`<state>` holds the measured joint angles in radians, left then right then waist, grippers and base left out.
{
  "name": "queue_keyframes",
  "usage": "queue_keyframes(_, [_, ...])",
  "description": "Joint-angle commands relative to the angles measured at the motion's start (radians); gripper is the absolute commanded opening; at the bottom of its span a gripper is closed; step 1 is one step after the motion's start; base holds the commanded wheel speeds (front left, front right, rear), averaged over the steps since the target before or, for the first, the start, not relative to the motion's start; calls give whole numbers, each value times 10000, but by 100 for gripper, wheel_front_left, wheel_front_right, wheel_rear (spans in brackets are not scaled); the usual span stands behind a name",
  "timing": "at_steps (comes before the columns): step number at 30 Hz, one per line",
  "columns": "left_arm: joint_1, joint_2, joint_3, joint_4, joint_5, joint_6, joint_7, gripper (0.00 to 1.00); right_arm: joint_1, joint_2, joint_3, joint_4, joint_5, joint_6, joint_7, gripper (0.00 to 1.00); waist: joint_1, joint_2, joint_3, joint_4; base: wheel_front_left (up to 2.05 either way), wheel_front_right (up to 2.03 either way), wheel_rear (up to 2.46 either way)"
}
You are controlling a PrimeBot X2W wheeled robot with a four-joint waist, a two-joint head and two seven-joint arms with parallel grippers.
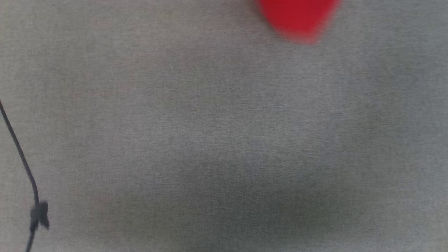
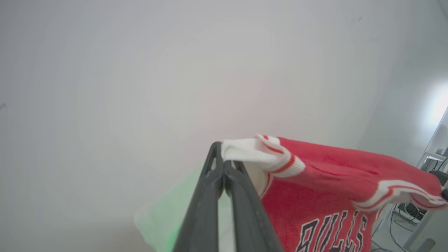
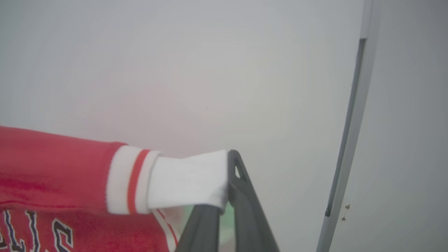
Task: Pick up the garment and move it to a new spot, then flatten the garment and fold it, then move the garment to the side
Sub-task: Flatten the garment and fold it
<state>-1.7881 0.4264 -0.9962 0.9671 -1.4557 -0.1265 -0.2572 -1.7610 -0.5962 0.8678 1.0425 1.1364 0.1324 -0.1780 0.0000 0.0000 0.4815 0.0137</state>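
I am holding the shirt (image 2: 325, 196) up in the air, stretched between both arms. The left gripper (image 2: 221, 164) is pinching one white sleeve (image 2: 245, 150) with its fingers closed together, and the right gripper (image 3: 229, 182) is clamping the other sleeve (image 3: 189, 182) the same way. To do this move well, I am thinking I should be carrying both hands level and evenly apart so the cloth is hanging flat. Then I should be lowering it hem first onto the grey table (image 1: 224, 140), well away from the black cable (image 1: 21, 154). The wrist views are showing me the grips and the chest lettering (image 2: 332, 231) against a pale wall (image 2: 140, 70). The head view is giving me the table below, with a blurred red edge (image 1: 297, 17) of the shirt dangling at its top.
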Motion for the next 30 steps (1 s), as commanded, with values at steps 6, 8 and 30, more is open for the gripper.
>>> queue_keyframes(6, [-864, -389, 2022, 910, 970, 8, -85, 0, -1084, 585, -361, 1670, -531, -38, -784, 0, 0, 0, -479, -114, 0, 0, 0])
queue_keyframes(8, [-357, -635, 1915, 963, 1161, -22, -86, 0, -698, 599, -238, 1615, -538, -36, -763, 0, 0, 0, -623, -70, 0, 0, 0])
queue_keyframes(30, [8824, 2328, -123, -5709, -835, -23, 872, 0, 7367, -2613, 1521, -3528, 1469, -30, 535, 0, 0, 0, -1609, 318, 0, 0, 0])
